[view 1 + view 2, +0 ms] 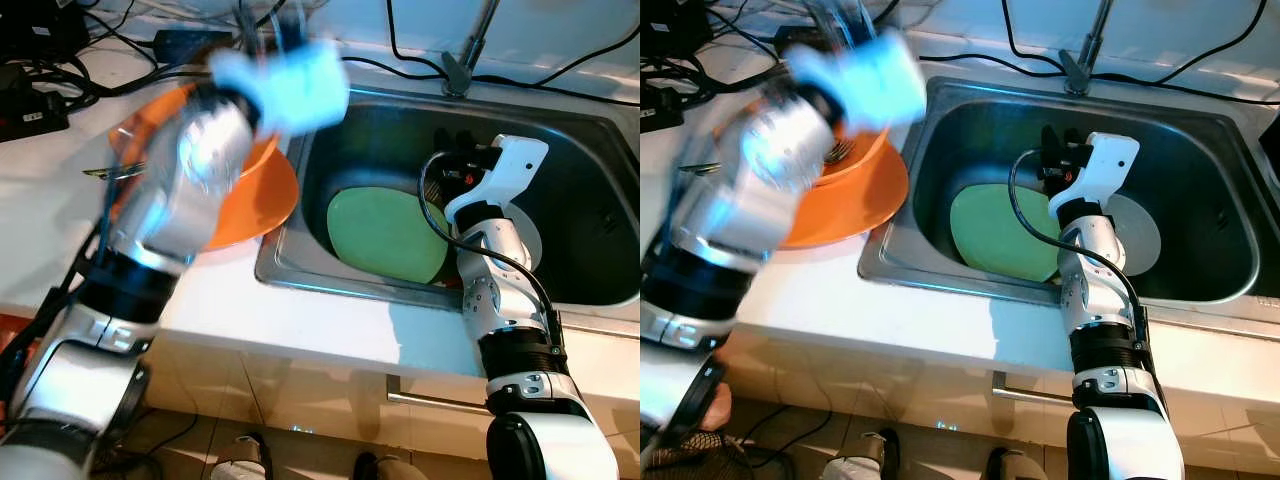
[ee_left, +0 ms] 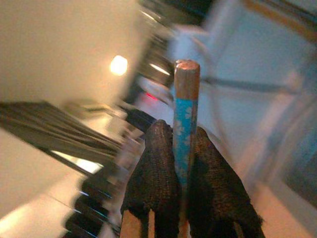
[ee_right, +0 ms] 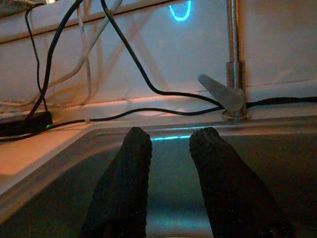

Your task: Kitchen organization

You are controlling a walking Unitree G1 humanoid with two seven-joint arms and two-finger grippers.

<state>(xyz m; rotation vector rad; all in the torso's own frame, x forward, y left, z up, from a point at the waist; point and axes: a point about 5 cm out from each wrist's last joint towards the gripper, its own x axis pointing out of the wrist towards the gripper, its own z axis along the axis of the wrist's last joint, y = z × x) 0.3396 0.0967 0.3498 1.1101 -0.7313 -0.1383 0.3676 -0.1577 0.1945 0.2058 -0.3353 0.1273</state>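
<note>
Head view: my left arm, blurred, is raised over the orange plastic plate (image 1: pixel 262 205) on the white counter (image 1: pixel 40 220); my right gripper (image 1: pixel 1052 150) hangs in the steel sink (image 1: pixel 1200 135) above a green plate (image 1: pixel 995 235). Left wrist: my left gripper (image 2: pixel 184 148) is clamped on a blue-painted wooden stick (image 2: pixel 186 111). Right wrist: fingers (image 3: pixel 124 178) apart, empty, facing the tap (image 3: pixel 233 74) and black cables (image 3: pixel 124 59).

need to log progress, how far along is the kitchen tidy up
Done: an orange bowl sits stacked on an orange plate on the counter. In hand: the left gripper is shut on a blue-handled utensil, raised over them. Left: the green plate lies in the sink, the right gripper open above it.
</note>
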